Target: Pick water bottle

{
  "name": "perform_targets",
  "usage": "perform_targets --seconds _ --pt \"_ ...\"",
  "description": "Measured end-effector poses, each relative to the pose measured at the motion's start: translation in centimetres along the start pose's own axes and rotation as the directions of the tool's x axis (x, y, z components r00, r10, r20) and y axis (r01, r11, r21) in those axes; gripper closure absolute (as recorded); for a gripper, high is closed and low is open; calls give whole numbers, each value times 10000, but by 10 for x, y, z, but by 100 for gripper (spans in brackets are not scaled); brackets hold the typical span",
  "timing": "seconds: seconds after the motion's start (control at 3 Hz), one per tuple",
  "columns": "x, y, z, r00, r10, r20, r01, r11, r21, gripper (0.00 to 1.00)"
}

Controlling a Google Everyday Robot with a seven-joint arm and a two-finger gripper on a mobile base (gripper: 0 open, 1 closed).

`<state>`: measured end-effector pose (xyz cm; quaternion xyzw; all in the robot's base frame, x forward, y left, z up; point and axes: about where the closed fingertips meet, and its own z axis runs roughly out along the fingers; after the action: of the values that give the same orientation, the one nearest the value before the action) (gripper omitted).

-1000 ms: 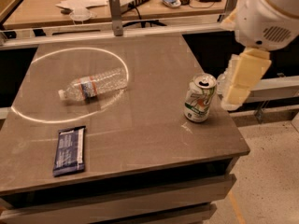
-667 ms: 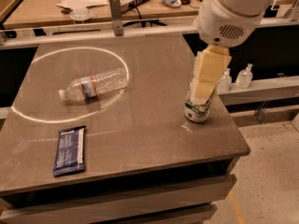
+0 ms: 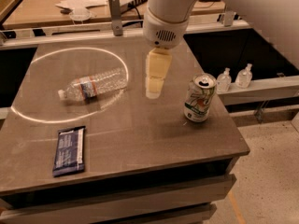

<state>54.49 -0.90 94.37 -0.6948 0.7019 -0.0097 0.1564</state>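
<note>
Grey-brown laminate covered the table [image 3: 140, 143], and a white-and-green soda can [image 3: 200, 98] stood upright near its right edge; everything else is placed from that can. The robot's white arm [image 3: 170, 8] came down from the top of the view, up and to the left of the can. A thin bright ring of light [image 3: 28, 115] lay across the tabletop well to the left of the can. The cream-coloured gripper [image 3: 154, 91] hung below the arm, pointing down over the bare tabletop, left of the can and apart from it, holding nothing; whether it was open or closed could not be told. The water bottle [image 3: 93, 85] lay on its side well to the left of the can, beyond the gripper and inside the ring, its white cap pointing away from the can. A dark blue snack bar [image 3: 69, 150] lay flat further left of the can and nearer the front edge. Two small clear pump bottles [image 3: 224, 80] stood on a lower ledge just right of the can, off the table.
</note>
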Motion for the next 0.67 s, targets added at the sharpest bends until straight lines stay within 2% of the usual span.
perform_targets --seconds 0.33,0.67 --pt "-4 -1 5 10000 -61 27 61 10000 -67 0" --pt "-19 -20 15 9969 -727 289 724 9973 117 0"
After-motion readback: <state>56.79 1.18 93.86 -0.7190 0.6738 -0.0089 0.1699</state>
